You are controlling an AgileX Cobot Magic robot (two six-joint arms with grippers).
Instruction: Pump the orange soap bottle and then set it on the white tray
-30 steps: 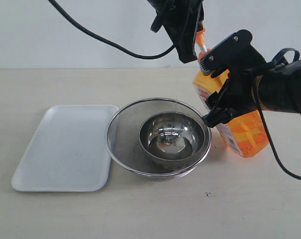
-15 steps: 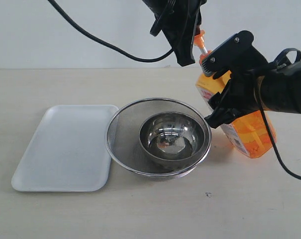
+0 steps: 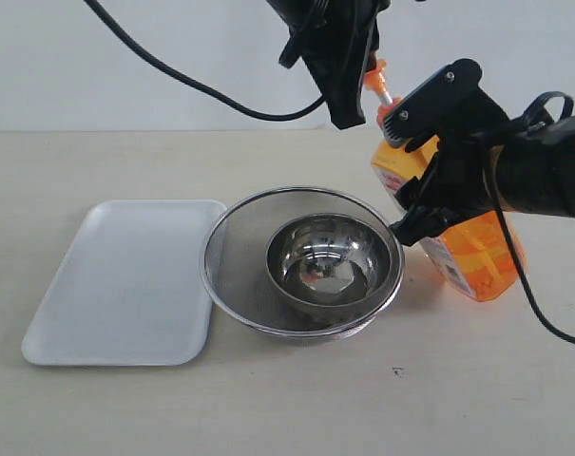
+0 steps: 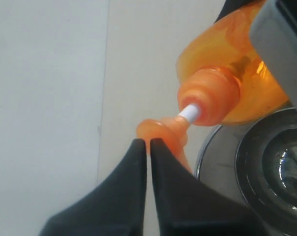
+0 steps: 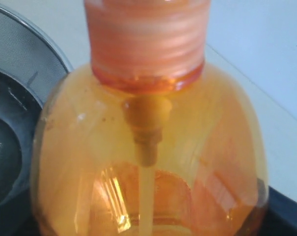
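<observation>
The orange soap bottle (image 3: 479,255) leans to the left at the right of the exterior view, and my right gripper (image 3: 422,161) is shut on its body. The bottle (image 5: 148,147) fills the right wrist view. Its orange pump head (image 3: 375,76) points up and left on a raised white stem (image 4: 190,112). My left gripper (image 3: 349,116) comes down from above, shut, with its tips (image 4: 148,142) right at the pump head (image 4: 163,132); whether they touch it I cannot tell. The white tray (image 3: 116,285) lies flat at the left with nothing on it.
A round steel mesh strainer (image 3: 232,233) with a steel bowl (image 3: 330,261) inside it stands between the tray and the bottle, close under the bottle's neck. A black cable (image 3: 192,81) hangs from the left arm across the back.
The left gripper has drifted slightly to the left. The bottle has shifted a little to the right in the right gripper's hold.
</observation>
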